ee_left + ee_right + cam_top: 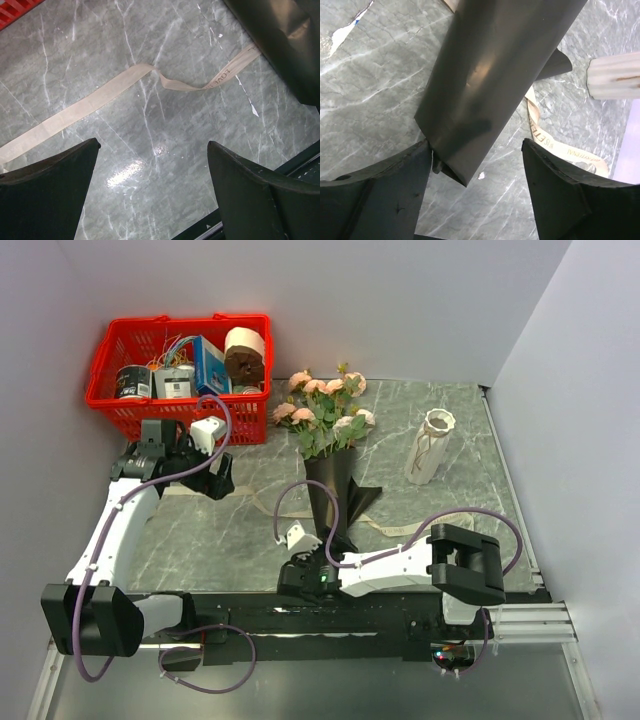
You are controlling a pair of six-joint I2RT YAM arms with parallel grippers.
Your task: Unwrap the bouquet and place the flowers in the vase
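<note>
1. Your bouquet (330,455) lies in the middle of the tabletop (220,530). Its heads point to the far edge and its narrow end to the near edge.
2. The flowers (322,405), pale pink and peach with green leaves, sit in the dark paper wrap (335,495). None has been taken out.
3. Your right gripper (475,150) is at the narrow end of the wrap, near the near edge. Its jaws are spread with the tip of the paper between them. One finger is just at the paper's edge and the other stands apart from it, so nothing is grasped.
4. Your left gripper (153,147) hangs over bare tabletop toward the left edge, in front of the red basket (180,370). It is released, with its fingers wide apart and nothing between them.
5. The cream ribbon (100,95) lies slack on the tabletop. One length runs from under the wrap toward your left gripper and another trails out on the right side. You cannot tell from these views whether it goes round the paper.
6. The vase (430,445) stands upright to the right of the flower heads, toward the far right corner and apart from the bouquet.
7. The basket fills the far left corner.
</note>
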